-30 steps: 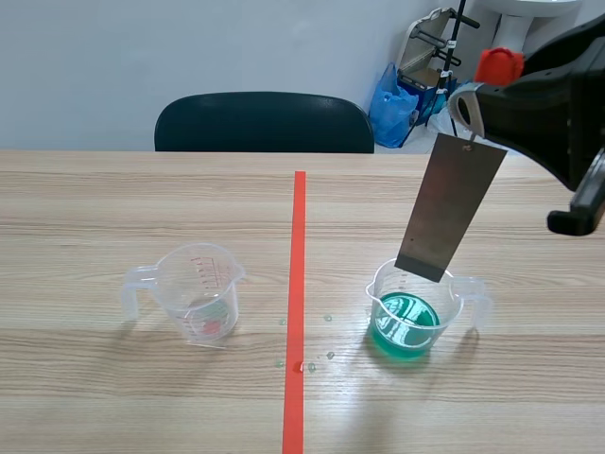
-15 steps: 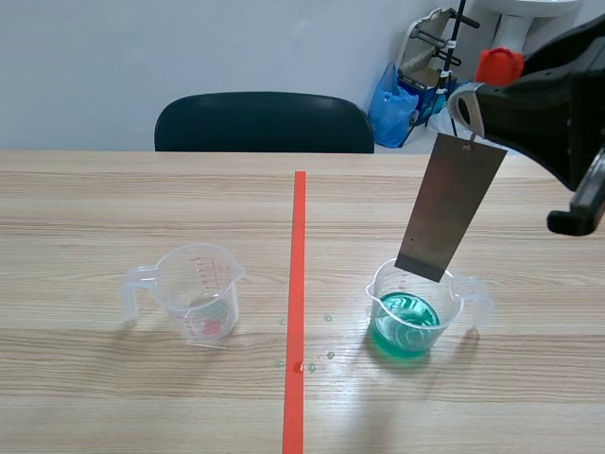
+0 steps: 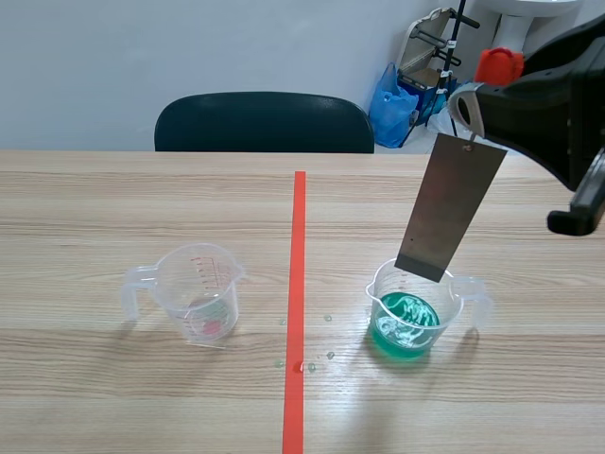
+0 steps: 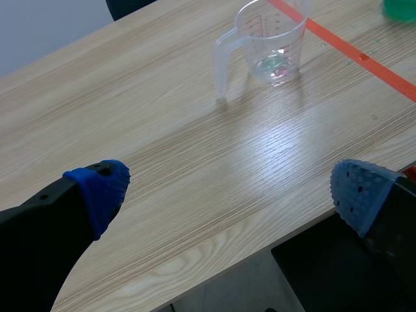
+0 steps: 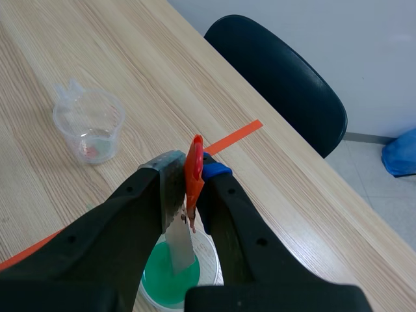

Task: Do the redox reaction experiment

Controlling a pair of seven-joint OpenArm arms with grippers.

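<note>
Right claw [image 5: 188, 177]: clamped on metal strip [image 3: 446, 208], hung over green-liquid cup [image 3: 414, 317] on worktop [image 3: 142, 208]; tip apparently above the liquid. Step: immersion. Next: lower it straight down. Left claw [image 4: 227, 190]: wide open, empty.

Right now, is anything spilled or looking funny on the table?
Yes, a little. Small droplets lie on the table beside the orange-red tape line, between the nearly empty cup and the cup of green liquid. Both cups stand upright.
</note>
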